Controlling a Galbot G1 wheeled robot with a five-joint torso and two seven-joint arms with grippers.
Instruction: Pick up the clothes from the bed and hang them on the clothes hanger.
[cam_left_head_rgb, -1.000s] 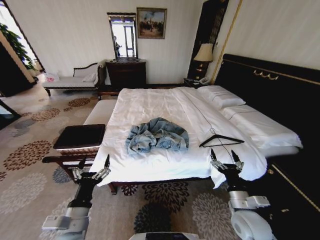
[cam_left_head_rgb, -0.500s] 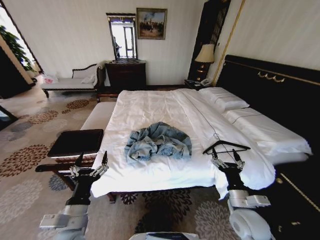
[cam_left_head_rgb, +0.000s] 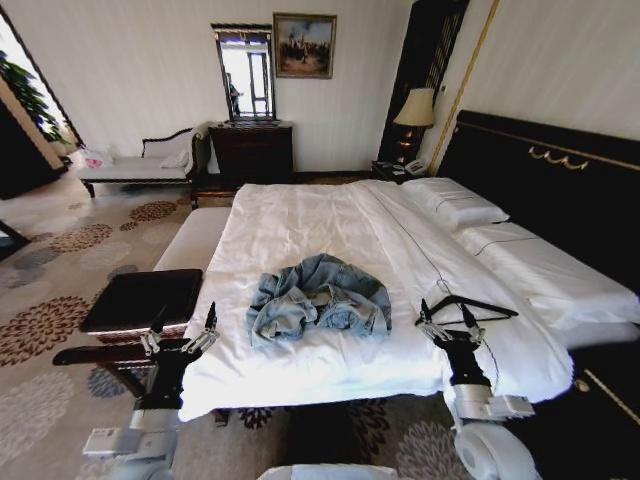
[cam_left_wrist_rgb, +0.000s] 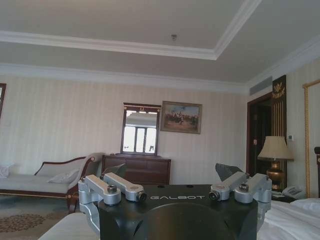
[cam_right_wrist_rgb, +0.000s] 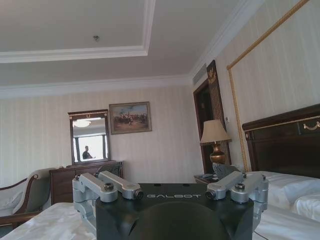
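The clothes (cam_left_head_rgb: 320, 298), a light-blue denim jacket, lie crumpled in a heap toward the near side of the bed (cam_left_head_rgb: 300, 215) on its white sheet. A thin black clothes hanger (cam_left_head_rgb: 468, 305) rests flat on the sheet to the right of the heap. My left gripper (cam_left_head_rgb: 186, 318) stands open, fingers forward, at the bed's left foot corner, to the left of the clothes. Just short of the clothes hanger, my right gripper (cam_left_head_rgb: 446, 312) is also open and pointing forward, holding nothing. Both wrist views look across the room past the spread fingers of the left gripper (cam_left_wrist_rgb: 172, 172) and the right gripper (cam_right_wrist_rgb: 167, 172).
A dark bench (cam_left_head_rgb: 140, 298) stands beside the bed's left corner, close to my left arm. The black headboard (cam_left_head_rgb: 545, 190) and pillows (cam_left_head_rgb: 455, 205) lie to the right. A chaise (cam_left_head_rgb: 135, 165), dresser (cam_left_head_rgb: 252, 150) and lamp (cam_left_head_rgb: 417, 108) stand along the far wall.
The whole head view has shifted: the camera has come closer to the bed, and both grippers now sit at its near side. The clothes and clothes hanger lie unmoved.
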